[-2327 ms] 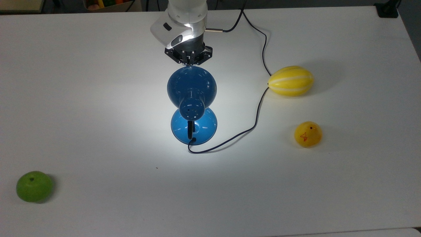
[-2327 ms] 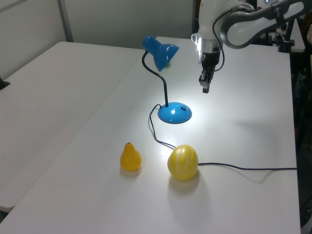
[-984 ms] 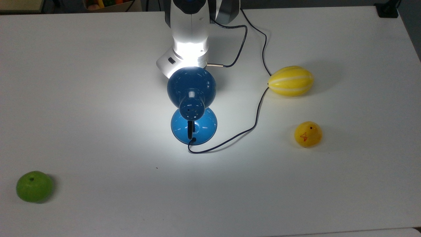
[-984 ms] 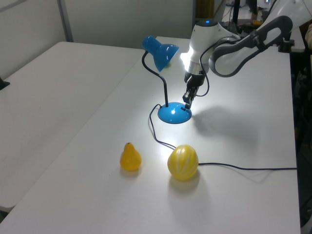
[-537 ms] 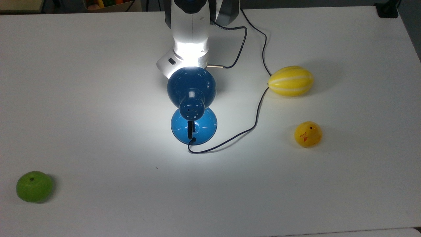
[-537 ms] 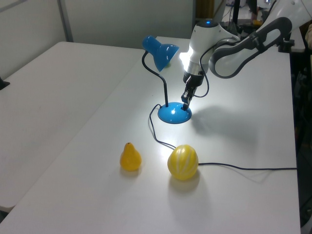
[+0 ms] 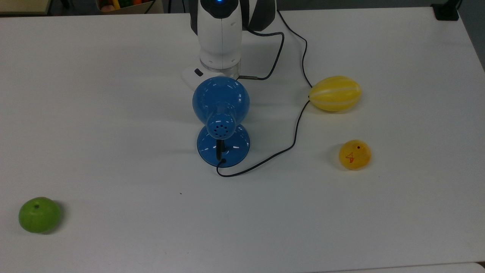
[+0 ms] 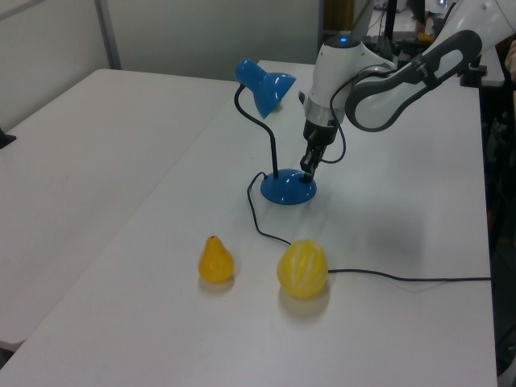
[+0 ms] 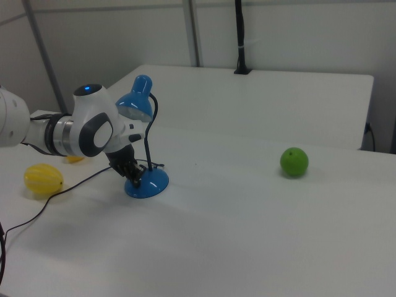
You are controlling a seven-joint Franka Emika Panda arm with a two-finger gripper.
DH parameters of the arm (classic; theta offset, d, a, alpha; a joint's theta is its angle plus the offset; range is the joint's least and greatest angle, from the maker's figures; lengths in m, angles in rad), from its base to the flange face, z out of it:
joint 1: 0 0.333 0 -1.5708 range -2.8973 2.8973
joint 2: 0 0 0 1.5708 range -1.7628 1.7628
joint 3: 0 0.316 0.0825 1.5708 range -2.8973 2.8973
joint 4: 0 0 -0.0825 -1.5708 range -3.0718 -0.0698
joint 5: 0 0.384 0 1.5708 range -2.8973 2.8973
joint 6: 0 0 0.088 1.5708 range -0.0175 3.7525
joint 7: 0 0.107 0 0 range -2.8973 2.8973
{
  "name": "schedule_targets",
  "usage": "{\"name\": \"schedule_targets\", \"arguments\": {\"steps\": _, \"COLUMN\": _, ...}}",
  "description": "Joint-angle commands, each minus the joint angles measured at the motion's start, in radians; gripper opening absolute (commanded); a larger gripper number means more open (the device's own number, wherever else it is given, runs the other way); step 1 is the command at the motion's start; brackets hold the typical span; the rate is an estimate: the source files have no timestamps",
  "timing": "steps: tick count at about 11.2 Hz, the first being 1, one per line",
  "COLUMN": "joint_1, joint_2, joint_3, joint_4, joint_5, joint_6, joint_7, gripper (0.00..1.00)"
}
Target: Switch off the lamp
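- Gone is the bright pool of light that lay on the surface (image 7: 113, 113) around the lamp (image 7: 221, 99) half a second ago; the shade now looks dark, so the lamp appears to be off.
- Since the earliest frames the gripper (image 8: 308, 167) has come down from above and now sits at the far rim of the lamp's round base (image 8: 289, 187), touching it or just above it.
- In the left view the fingers look drawn close together with nothing between them, set as a poking tip rather than a clamp.
- The lamp stands upright at the middle of the surface, its dome shade leaning toward the arm, its cord (image 7: 288, 125) trailing off past the striped yellow melon (image 7: 334, 93).
- Judged by looks, the lamp is light and glossy, so slippery to pinch; the weighted base is the stable part. A push on the base switch suits it better than any grip on the shade or bendy neck.
- A yellow pear (image 7: 354, 154) lies beyond the melon, a green apple (image 7: 39, 214) well apart from the lamp.
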Motion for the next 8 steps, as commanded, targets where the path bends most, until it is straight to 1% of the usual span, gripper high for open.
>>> {"name": "schedule_targets", "arguments": {"steps": 1, "joint_1": 0.006, "joint_2": 0.018, "joint_3": 0.005, "joint_4": -0.025, "joint_5": -0.019, "joint_6": -0.016, "joint_7": 0.013, "gripper": 0.0}}
{"name": "schedule_targets", "arguments": {"steps": 4, "joint_1": 0.005, "joint_2": 0.002, "joint_3": 0.005, "joint_4": -0.016, "joint_5": -0.019, "joint_6": -0.09, "joint_7": 0.014, "gripper": 0.0}}
{"name": "schedule_targets", "arguments": {"steps": 8, "joint_1": 0.005, "joint_2": -0.094, "joint_3": 0.008, "joint_4": -0.006, "joint_5": -0.019, "joint_6": -0.298, "joint_7": -0.001, "gripper": 0.0}}
